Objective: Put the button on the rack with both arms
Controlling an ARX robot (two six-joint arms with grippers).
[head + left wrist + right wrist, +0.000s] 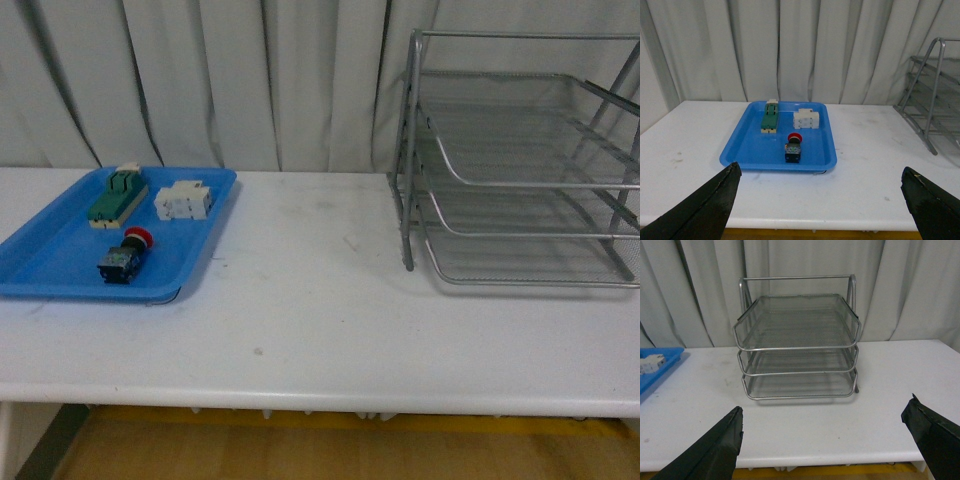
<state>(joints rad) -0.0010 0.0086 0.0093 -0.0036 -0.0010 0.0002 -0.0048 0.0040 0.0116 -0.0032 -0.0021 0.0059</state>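
- currently the button (124,256) is being carried by the blue tray (50,275) at the left of the white worktop (320,330), seemingly lying on its side, just in front of the green-topped block (117,197) and the white block (183,201).
- it is being judged light, stiff and hard rather than fragile, with smooth moulded plastic that is probably a little slippery.
- the round red cap (138,237) is being judged a poor hold, since a dome is apt to slip out; the boxy black-and-blue body (117,266) with its flat sides is being favoured for the grasp.
- the left jaws are being held wide apart and empty, with the black fingertips (700,210) well short of the tray.
- the right jaws are likewise being held wide and empty, facing the rack (408,200).
- the rack is being read as rigid silver wire mesh on a tubular frame, with three open-fronted shelves, well apart from the tray.
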